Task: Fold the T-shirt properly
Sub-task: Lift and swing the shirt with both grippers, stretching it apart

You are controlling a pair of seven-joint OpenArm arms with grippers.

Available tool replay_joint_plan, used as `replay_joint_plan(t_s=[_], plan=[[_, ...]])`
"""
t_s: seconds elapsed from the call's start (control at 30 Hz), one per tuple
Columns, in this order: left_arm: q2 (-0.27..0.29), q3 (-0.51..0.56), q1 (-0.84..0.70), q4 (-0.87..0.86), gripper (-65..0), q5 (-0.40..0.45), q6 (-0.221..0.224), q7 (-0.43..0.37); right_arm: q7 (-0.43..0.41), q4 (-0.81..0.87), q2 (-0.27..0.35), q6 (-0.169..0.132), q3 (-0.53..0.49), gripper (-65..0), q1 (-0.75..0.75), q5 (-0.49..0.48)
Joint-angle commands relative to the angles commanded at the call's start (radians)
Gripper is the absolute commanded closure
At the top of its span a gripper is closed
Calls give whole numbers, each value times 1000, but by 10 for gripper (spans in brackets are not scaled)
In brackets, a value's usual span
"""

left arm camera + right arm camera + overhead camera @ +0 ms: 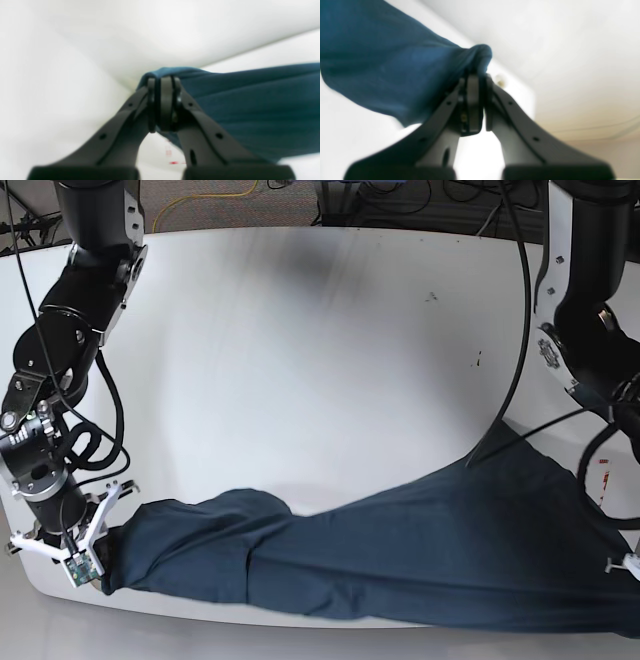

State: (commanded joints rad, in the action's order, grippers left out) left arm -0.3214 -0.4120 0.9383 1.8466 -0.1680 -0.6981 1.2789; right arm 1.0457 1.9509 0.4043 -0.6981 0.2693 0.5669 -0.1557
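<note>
In the base view the right gripper (100,552) sits at the left, low over the near edge of the table (320,330). Its jaws are pressed together on a bunched end of the shirt (400,555). In the right wrist view the right gripper (477,82) shows its fingers (472,105) closed with only a sliver of gap, blue cloth pinched at the tips and spilling up and away to the left of the jaws.

The shirt lies stretched in a long band along the near edge, its long axis running side to side between the two grippers. It is narrow and crumpled at the right gripper's end, and widens toward the far right of the view, where it rises slightly.

The left gripper itself is mostly out of the base view at the right edge. In the left wrist view the left gripper (163,81) has its fingers (166,105) shut tight on a fold of the shirt (250,105), which peeks just above the tips and fans out to the right of the jaws, taut with shallow creases
</note>
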Motion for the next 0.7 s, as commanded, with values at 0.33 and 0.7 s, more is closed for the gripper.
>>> replay_joint_plan(t_s=[0.33, 0.7], plan=[[0, 0, 41, -11, 0, 2, 0, 5, 0, -8, 28, 0, -28, 0, 126, 0], [2, -2, -6, -9, 0, 2, 0, 2, 0, -6, 28, 0, -20, 0, 84, 2]])
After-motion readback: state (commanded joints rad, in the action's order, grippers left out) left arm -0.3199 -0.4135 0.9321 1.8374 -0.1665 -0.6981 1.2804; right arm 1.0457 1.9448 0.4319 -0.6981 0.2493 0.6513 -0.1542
